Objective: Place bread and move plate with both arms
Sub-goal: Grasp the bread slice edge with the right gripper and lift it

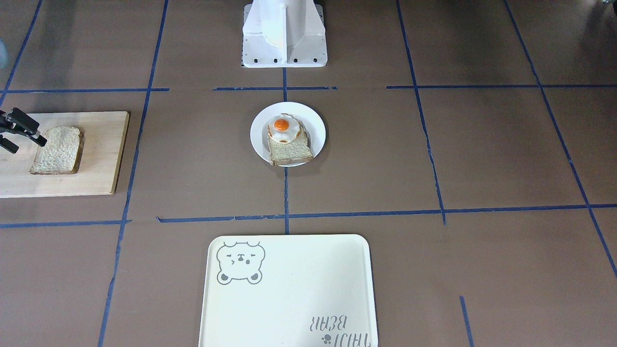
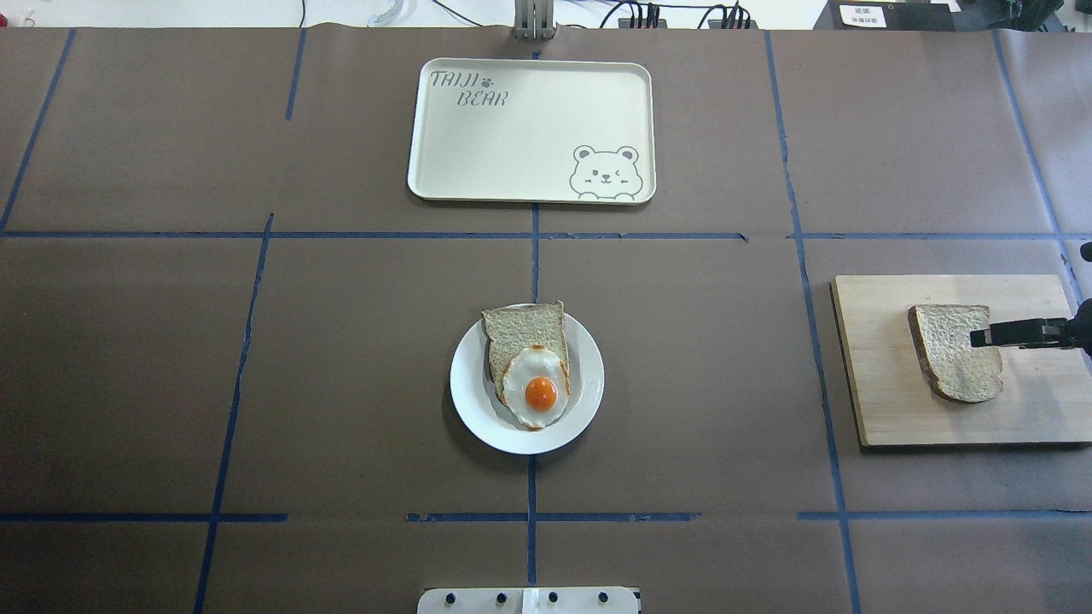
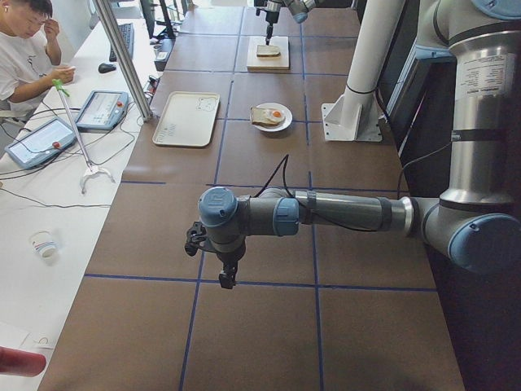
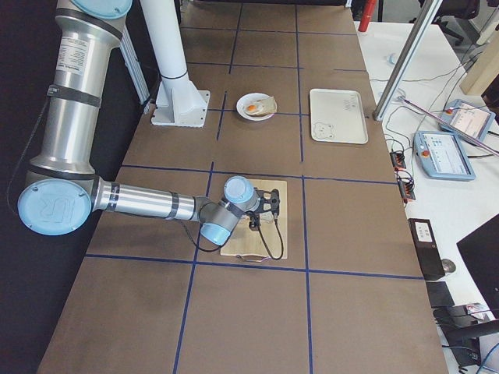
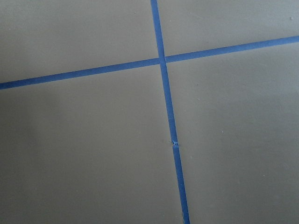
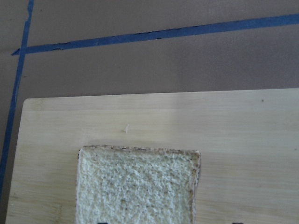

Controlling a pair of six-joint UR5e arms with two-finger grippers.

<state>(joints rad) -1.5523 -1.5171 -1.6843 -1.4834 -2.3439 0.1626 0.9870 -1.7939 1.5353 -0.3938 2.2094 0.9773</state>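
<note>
Pale wood under the bread (image 2: 955,354): flat on a wooden board (image 2: 896,409), well to the robot's right of the plate (image 2: 473,392), not yet lifted. Out on that same side, the right gripper (image 1: 30,147), poised just above the slice with fingers spread wide, gripping nothing. Far off on the plate's other side, the left gripper (image 3: 227,277), hanging over the taped table (image 3: 269,326); impossible to tell from the side view whether spread or closed. On the plate itself already, a second slice (image 2: 525,328) topped with a fried egg (image 2: 536,388). Beyond the plate, away from the robot, a cream tray (image 2: 529,128) with a bear drawing.

Judged from this: task at its very start, nothing of it done. Left to do: close on the bread, carry it across to the plate and set it down, probably over the egg, then shift the plate with both arms, likely toward the tray.
</note>
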